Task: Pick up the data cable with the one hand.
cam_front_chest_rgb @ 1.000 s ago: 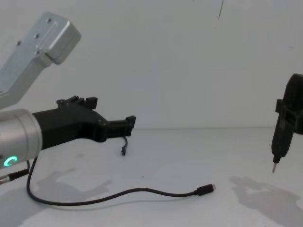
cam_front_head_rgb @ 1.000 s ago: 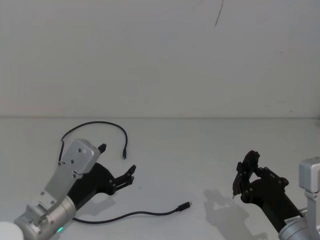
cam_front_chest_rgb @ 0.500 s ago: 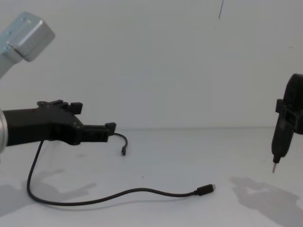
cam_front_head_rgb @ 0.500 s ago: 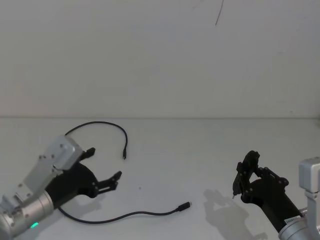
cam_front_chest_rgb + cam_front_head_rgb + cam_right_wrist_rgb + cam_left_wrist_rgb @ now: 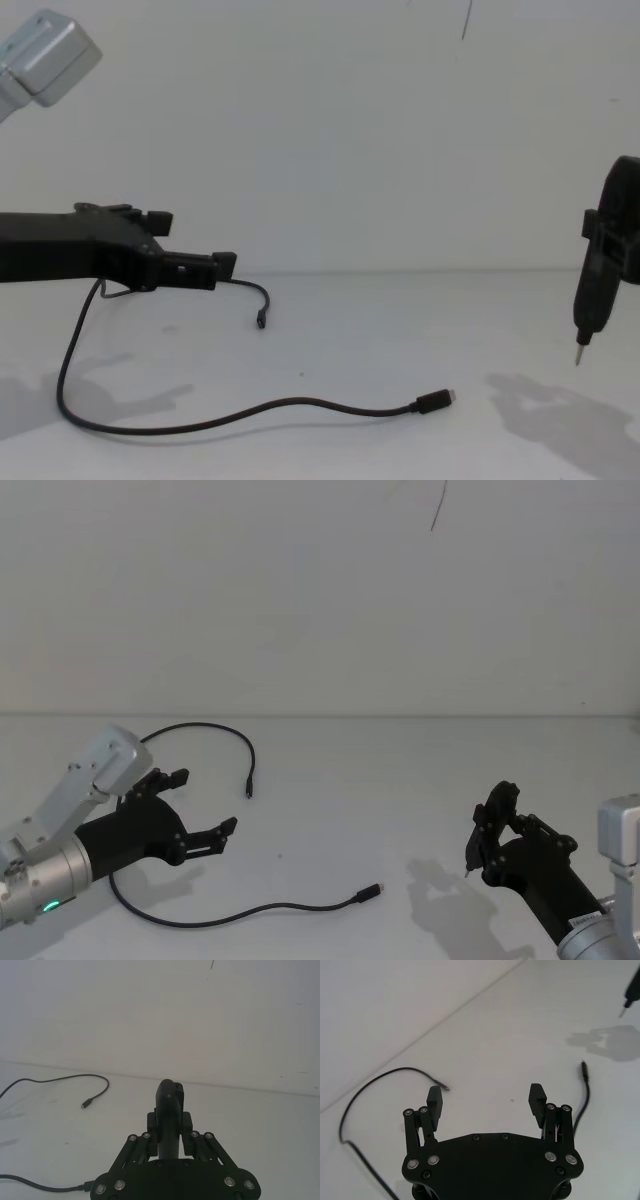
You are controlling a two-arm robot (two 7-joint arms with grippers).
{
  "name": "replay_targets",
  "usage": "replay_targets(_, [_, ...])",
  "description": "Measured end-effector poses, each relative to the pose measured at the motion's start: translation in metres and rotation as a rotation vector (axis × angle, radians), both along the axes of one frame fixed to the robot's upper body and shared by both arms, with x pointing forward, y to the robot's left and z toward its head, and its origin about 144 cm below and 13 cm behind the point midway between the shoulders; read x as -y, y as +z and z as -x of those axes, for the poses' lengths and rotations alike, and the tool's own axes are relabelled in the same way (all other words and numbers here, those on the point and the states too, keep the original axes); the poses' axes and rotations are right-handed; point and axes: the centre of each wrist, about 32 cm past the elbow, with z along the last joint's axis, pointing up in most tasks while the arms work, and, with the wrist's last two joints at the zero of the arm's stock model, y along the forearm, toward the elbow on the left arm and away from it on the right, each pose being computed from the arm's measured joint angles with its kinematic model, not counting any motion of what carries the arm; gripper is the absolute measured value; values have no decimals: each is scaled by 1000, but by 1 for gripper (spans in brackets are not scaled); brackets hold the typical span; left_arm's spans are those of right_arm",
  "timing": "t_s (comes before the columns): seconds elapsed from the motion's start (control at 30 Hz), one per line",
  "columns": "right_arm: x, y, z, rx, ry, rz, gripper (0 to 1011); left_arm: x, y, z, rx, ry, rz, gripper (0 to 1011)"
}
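The data cable point(image 5: 230, 914) lies loose on the white table, a thin black cord. One plug point(image 5: 375, 888) has a silver tip; the other plug point(image 5: 247, 792) ends an arc at the back. My left gripper point(image 5: 205, 802), chunky and black on a silver wrist with a green ring point(image 5: 47, 907), hovers open over the cable's left loop, holding nothing. In the left wrist view its fingers point(image 5: 434, 1101) stand wide apart over bare table, with the cable point(image 5: 395, 1071) beyond them. From the chest the left gripper point(image 5: 195, 250) reaches in level above the cable point(image 5: 250, 412).
My right gripper point(image 5: 497, 825) rests at the near right, shut on a slim black pen-shaped tool point(image 5: 592, 290) with a metal point, well away from the cable. A plain white wall point(image 5: 320, 600) closes the back of the table.
The left gripper has drawn back to the left, staying open. The cable and the right arm have not moved.
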Motion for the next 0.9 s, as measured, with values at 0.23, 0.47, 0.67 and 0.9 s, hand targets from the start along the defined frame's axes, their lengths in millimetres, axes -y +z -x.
replay_targets(0.23, [0, 0, 0, 0, 0, 0, 263, -1, 4, -7, -34, -72, -27, 1001])
replay_targets(0.47, [0, 0, 0, 0, 0, 0, 263, -1, 8, -16, -77, -171, -73, 1001])
replay_targets(0.67, [0, 0, 0, 0, 0, 0, 263, 2, 11, -26, -111, -259, -132, 1001])
replay_targets(0.9, [0, 0, 0, 0, 0, 0, 263, 10, 11, -41, -152, -331, -200, 1001])
